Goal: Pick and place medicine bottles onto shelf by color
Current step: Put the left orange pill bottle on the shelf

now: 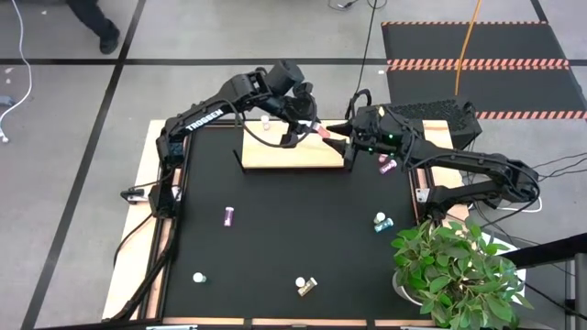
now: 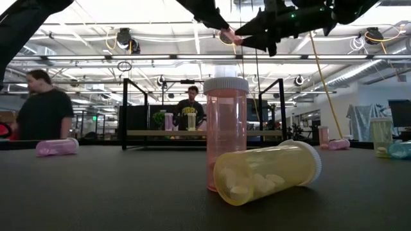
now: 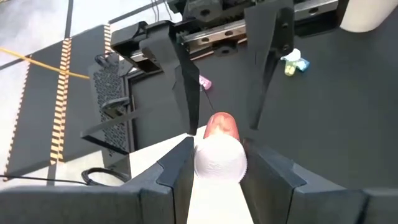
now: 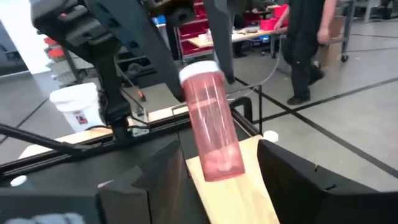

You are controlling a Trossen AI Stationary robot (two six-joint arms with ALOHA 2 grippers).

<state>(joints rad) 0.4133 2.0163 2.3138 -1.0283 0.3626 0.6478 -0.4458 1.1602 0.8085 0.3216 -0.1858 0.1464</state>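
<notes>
Above the light-wood rectangular shelf [image 1: 292, 149] at the counter's [image 1: 275, 247] twelve o'clock edge, both hands meet around one pink translucent bottle with a white cap [image 3: 219, 149]. Left hand [image 3: 217, 177] has its fingers pinched on the cap end. Right hand [image 4: 217, 165] straddles the bottle's base, fingers apart, not gripping. Risk, as judged: if the left lets go before the right closes, the bottle drops onto the shelf and rolls off. Other bottles lie scattered toward six o'clock, among them a magenta one [image 1: 228, 216].
</notes>
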